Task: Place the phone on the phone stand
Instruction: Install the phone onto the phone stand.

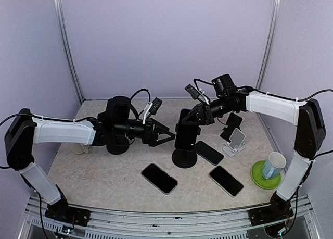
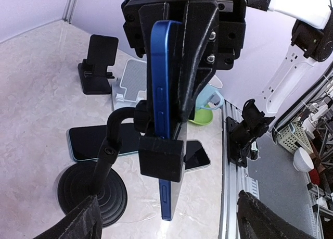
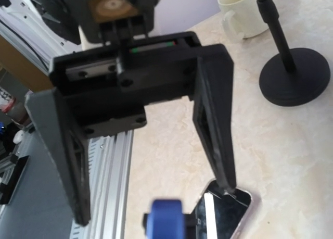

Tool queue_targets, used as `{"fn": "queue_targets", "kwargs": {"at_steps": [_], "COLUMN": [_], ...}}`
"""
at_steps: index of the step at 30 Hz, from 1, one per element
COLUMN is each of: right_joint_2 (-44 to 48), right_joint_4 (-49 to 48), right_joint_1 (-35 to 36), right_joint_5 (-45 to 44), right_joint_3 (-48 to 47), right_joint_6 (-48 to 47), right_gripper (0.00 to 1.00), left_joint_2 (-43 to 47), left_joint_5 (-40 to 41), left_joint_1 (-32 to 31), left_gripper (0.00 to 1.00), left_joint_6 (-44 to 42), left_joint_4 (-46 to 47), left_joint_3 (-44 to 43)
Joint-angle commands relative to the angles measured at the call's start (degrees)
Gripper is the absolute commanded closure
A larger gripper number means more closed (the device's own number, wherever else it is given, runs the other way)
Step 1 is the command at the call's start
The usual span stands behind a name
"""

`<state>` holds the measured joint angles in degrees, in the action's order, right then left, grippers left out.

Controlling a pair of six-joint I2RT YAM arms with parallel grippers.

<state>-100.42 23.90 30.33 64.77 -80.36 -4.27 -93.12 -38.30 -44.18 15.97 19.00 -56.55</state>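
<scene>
The blue phone (image 2: 165, 93) stands upright, seated in the clamp of the black round-based phone stand (image 2: 96, 189) at mid-table; placement is judged essentially made. The right gripper (image 3: 153, 197) straddles its top edge with fingers nearly shut, most likely still gripping it. The left gripper (image 1: 167, 133) hangs just beside, agape.

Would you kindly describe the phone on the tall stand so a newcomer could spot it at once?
Find the black round-based stand in the middle of the table. The phone sits clamped upright at its top, blue edge showing. The three other phones all lie flat on the table; this one alone stands on end.
</scene>
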Motion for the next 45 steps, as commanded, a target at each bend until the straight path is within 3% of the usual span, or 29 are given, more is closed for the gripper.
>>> {"fn": "queue_targets", "kwargs": {"at_steps": [1,11,30,45], "right_joint_2": [-2.54,-3.27,-5.19,0.17], "right_joint_4": [7.95,13.6,18.04,13.54], "right_joint_1": [-0.02,0.42,1.31,1.24], "right_joint_5": [-9.38,-14.47,-16.21,-15.34], "right_joint_3": [-1.6,-4.77,-7.75,-8.08], "right_joint_6": [-1.82,-4.15,-6.18,-3.1], "right_gripper": [1.0,1.0,1.0,0.24], "left_joint_2": [2.03,1.22,0.2,-0.07], "left_joint_5": [2.65,5.42,6.48,7.71], "left_joint_1": [0.06,0.06,0.06,0.06], "left_gripper": [0.13,0.13,0.13,0.12], "left_joint_6": [0.95,1.89,2.63,2.39], "left_joint_4": [2.08,1.87,2.1,0.83], "left_joint_3": [1.71,2.95,2.41,1.27]}}
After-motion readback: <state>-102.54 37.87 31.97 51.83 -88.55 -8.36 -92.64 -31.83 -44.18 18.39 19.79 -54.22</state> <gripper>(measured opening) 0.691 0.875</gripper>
